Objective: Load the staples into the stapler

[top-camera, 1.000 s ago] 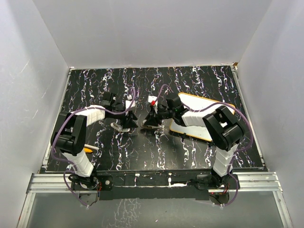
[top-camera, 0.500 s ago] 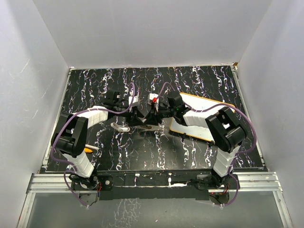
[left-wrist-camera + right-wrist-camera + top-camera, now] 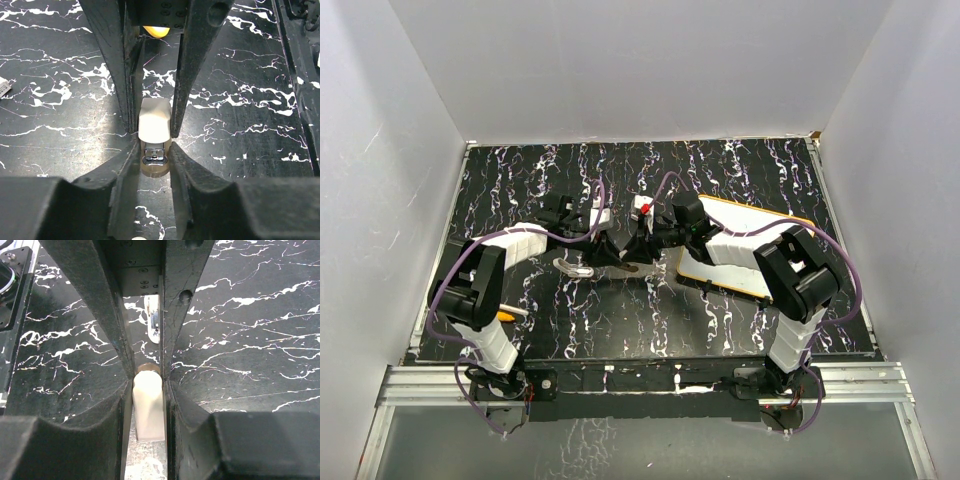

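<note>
Staples: they were in neither gripper; the pale cream-white oblong piece pinched lengthwise in the right gripper (image 3: 148, 385) over the middle of the table was the stapler's top.
Stapler: the stapler (image 3: 154, 162), a small tan body with a shiny chrome nose under that cream top, was held by both grippers. Whether anything had begun to slide in could not be told from either wrist view.
Left gripper: the left gripper (image 3: 153, 146) had its jaws clamped on the stapler's two sides, with no gap showing.
Right gripper: its jaws were closed tight on the flanks of the stapler's cream top.
Arms: they met nose to nose, each gripper's fingers reaching into the other's wrist view.
Done so far: only the stapler was in hand, held by both grippers.
Left to do: by my reading, nearly all the loading itself. No open magazine was visible and nothing looked seated. The feeding in and the closing up were not yet done.
Table: on the black white-veined table (image 3: 620, 325) a slim chrome strip (image 3: 152, 320) lay flat just beyond the jaws. What it belonged to was unclear.
Further out: a white board with an orange rim (image 3: 760, 222) lay under the right arm, and a small yellow-orange pen (image 3: 510, 313) lay by the left arm's base.
</note>
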`<state>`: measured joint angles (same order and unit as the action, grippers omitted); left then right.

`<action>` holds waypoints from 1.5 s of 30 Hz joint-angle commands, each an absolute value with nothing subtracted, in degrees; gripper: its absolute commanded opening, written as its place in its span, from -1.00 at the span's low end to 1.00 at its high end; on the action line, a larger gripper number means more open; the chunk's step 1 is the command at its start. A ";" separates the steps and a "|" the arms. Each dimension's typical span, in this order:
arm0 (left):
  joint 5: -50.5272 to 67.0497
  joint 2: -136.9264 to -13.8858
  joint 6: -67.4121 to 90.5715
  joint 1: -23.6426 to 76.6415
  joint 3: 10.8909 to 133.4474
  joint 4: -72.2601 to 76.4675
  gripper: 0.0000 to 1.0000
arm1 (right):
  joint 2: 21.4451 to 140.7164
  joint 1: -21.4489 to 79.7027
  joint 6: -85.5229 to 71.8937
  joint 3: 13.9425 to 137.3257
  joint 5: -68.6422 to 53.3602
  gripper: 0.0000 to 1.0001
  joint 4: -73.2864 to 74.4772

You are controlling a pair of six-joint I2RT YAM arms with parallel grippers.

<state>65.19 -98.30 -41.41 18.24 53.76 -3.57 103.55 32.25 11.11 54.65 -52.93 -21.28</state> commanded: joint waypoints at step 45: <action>57.23 -99.29 -50.15 18.46 51.21 -3.73 -1.00 | 96.59 27.47 18.56 42.69 -47.97 -0.53 -16.88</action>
<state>57.78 -99.94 -48.84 19.09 51.96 -4.89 96.27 27.64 20.36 41.36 -49.78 -21.08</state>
